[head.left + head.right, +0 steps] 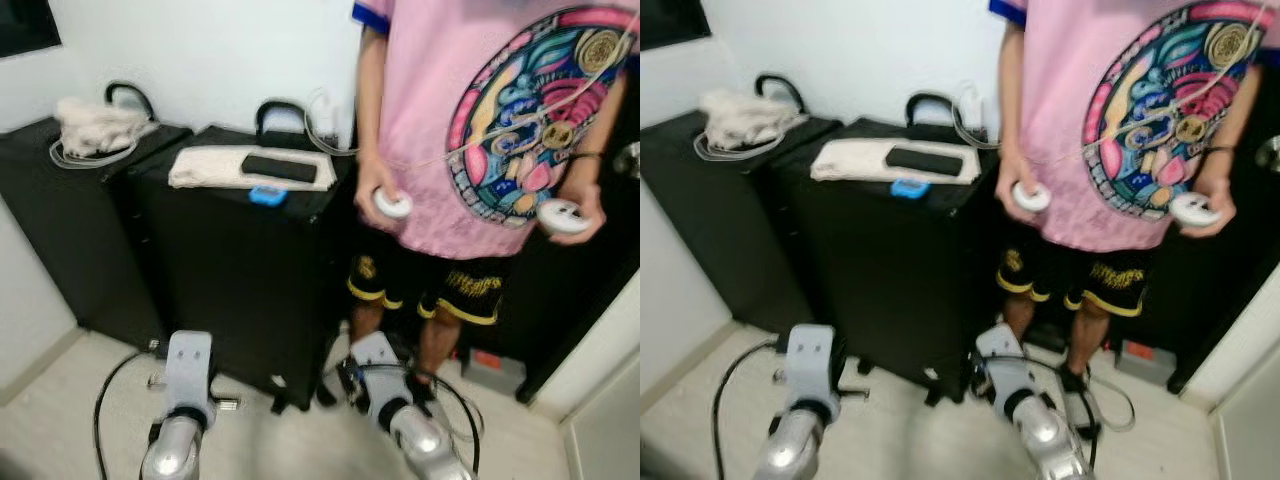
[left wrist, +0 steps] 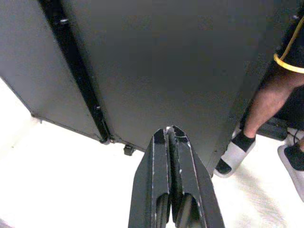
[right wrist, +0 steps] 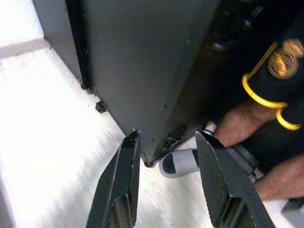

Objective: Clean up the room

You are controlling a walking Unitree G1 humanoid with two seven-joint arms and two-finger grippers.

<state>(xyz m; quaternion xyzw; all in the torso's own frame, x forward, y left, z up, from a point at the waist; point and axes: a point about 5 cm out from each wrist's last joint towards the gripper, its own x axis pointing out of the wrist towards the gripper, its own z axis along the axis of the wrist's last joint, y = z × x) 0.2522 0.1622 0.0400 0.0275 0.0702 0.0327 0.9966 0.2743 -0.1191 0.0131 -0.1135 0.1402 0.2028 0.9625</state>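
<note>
Two tall black cases are standing side by side against a white wall, and the nearer black case (image 1: 235, 290) is taking up the centre of the head views. A folded cream towel (image 1: 215, 165) is lying flat on its top, a dark phone-like slab (image 1: 279, 167) is resting on the towel, and a small blue object (image 1: 267, 195) is sitting at the towel's 6 o'clock, right at the lid's front edge. At 10 o'clock from that towel, the farther black case (image 1: 65, 215) is carrying a crumpled pale cloth (image 1: 95, 125) over a coil of light cable. At 3 o'clock from the nearer case a person in a pink printed shirt (image 1: 470, 120) and black shorts is standing close, gripping a white controller (image 1: 393, 205) in one hand and a second white controller (image 1: 563, 216) in the other. The left gripper (image 2: 170, 130) is hanging low over the pale floor (image 2: 57, 175), pointing at the foot of the nearer case with its two fingers pressed together and holding nothing. The right gripper (image 3: 166, 135) is also hanging low, its fingers spread wide apart and empty, framing the case's bottom corner and the person's grey slide sandal (image 3: 180, 161) just beside it.
</note>
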